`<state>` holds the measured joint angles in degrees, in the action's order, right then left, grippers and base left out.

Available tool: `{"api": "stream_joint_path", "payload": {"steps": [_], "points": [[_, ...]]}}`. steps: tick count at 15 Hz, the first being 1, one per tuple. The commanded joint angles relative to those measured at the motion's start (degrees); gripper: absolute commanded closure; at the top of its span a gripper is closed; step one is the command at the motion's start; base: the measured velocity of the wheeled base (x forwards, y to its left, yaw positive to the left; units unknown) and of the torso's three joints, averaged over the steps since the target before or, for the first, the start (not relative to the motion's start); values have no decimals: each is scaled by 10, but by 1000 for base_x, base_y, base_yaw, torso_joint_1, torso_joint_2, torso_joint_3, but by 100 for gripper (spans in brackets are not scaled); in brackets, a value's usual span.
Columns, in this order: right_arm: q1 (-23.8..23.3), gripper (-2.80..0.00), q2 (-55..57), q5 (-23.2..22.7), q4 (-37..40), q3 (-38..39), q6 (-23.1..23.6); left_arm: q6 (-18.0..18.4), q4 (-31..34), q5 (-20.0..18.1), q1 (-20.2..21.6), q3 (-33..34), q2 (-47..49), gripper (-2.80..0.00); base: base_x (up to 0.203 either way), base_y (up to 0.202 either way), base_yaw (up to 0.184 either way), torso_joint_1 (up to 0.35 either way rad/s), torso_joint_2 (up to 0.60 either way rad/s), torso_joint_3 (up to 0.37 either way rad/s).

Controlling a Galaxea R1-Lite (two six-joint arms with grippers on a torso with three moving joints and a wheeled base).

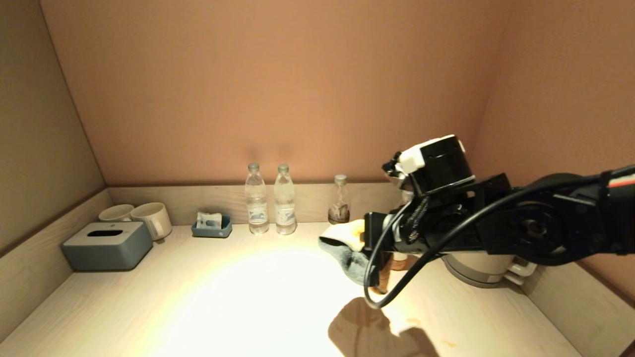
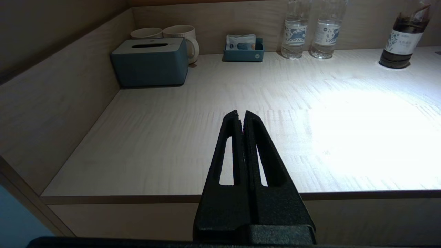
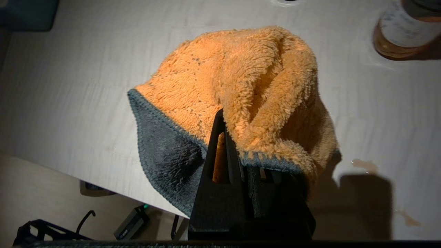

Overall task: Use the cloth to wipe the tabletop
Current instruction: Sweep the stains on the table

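Note:
My right gripper (image 3: 231, 121) is shut on the cloth (image 3: 241, 79), an orange-yellow rag with dark grey edging and underside. It holds the bunched cloth (image 1: 347, 243) in the air above the right middle of the pale wood-grain tabletop (image 1: 223, 297), and a shadow falls below it. The cloth drapes over one finger and hides it. Small orange stains (image 3: 365, 165) lie on the tabletop near the cloth, toward the front right (image 1: 449, 343). My left gripper (image 2: 240, 113) is shut and empty, parked off the tabletop's front edge (image 2: 137, 199); the head view does not show it.
A grey-blue tissue box (image 1: 106, 245) and two mugs (image 1: 151, 218) stand at the back left. A small blue tray (image 1: 212, 225), two water bottles (image 1: 270, 198) and a brown bottle (image 1: 340, 201) line the back rim. A kettle (image 1: 481, 267) sits behind my right arm.

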<state>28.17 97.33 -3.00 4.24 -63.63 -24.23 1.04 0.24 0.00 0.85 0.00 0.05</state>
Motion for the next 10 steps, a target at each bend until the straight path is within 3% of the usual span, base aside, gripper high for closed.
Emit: {"api": "stream_joint_path", "payload": {"steps": [1, 4, 10], "points": [[-43, 0, -15, -3, -1, 29, -5, 0, 0, 0, 0, 0, 0, 0, 0, 0, 0, 0, 0, 0], [-90, 0, -17, -7, -3, 55, -6, 0, 0, 0, 0, 0, 0, 0, 0, 0, 0, 0, 0, 0], [-130, 0, -28, -5, -2, 89, -6, 0, 0, 0, 0, 0, 0, 0, 0, 0, 0, 0, 0, 0]]}}
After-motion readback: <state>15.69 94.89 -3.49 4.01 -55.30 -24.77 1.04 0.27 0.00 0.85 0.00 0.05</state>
